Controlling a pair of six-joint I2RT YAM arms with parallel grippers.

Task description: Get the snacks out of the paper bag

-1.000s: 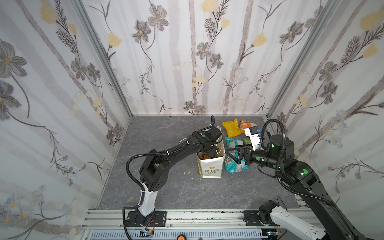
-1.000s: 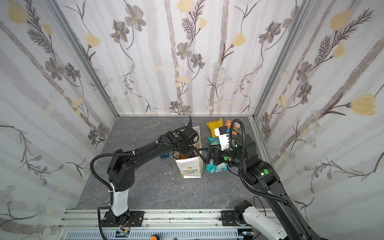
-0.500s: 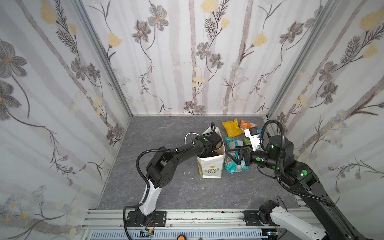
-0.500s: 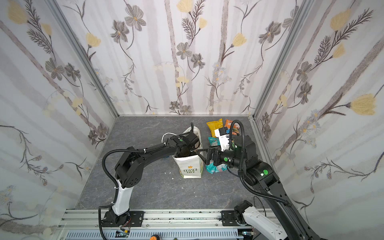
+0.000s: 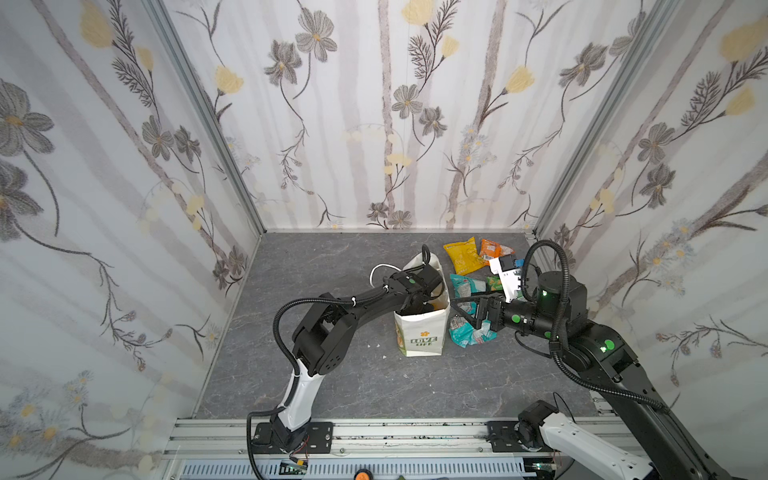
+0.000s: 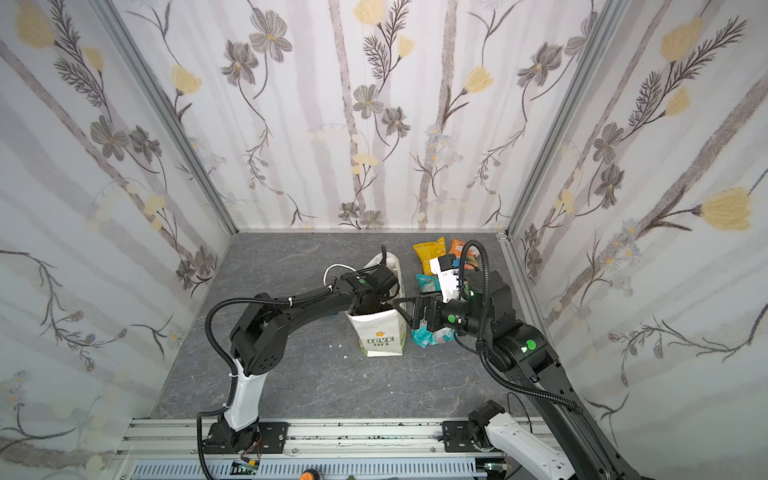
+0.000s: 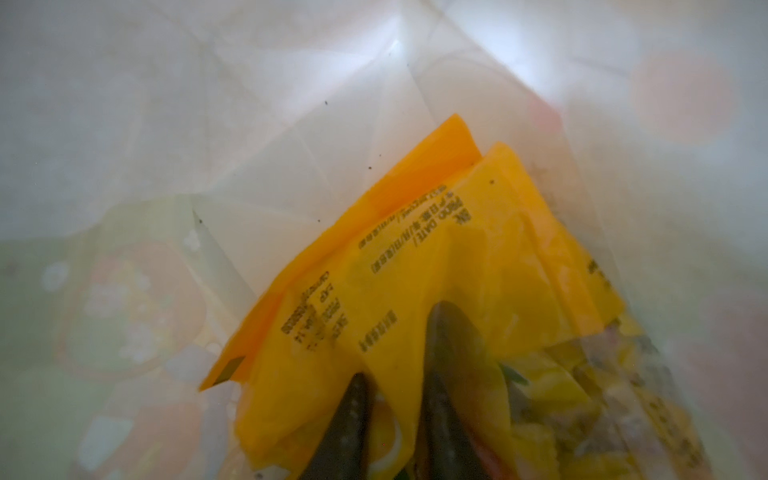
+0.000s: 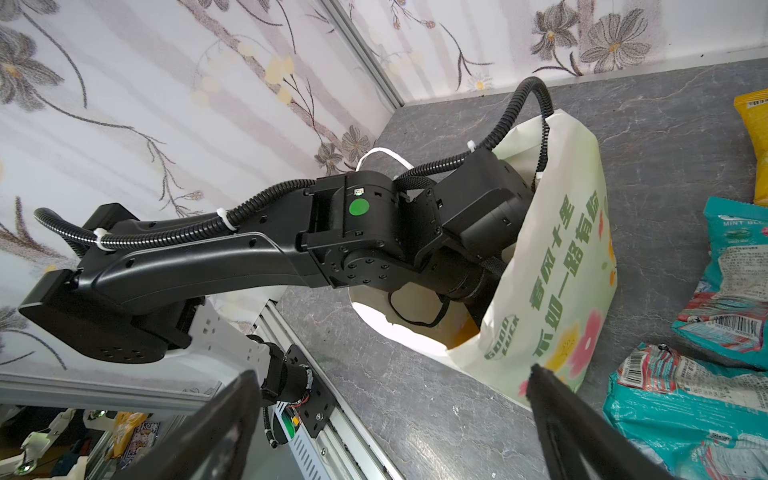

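Grey tabletop [image 5: 332,374] carries one paper bag [image 5: 422,332], upright around the left gripper [image 7: 401,340], which pinches one orange packet [image 7: 457,249] inside. Right gripper [image 8: 392,374] gapes wide beside it, above two teal packets [image 5: 467,338]; three more lie beyond.

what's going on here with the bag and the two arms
The robot is emptying a white paper bag of snack packets. Deep inside it, the left fingers pinch a fold of an orange packet. The right fingers stand wide open beside the bag, holding nothing. A yellow packet, teal packets and others lie out on the table.
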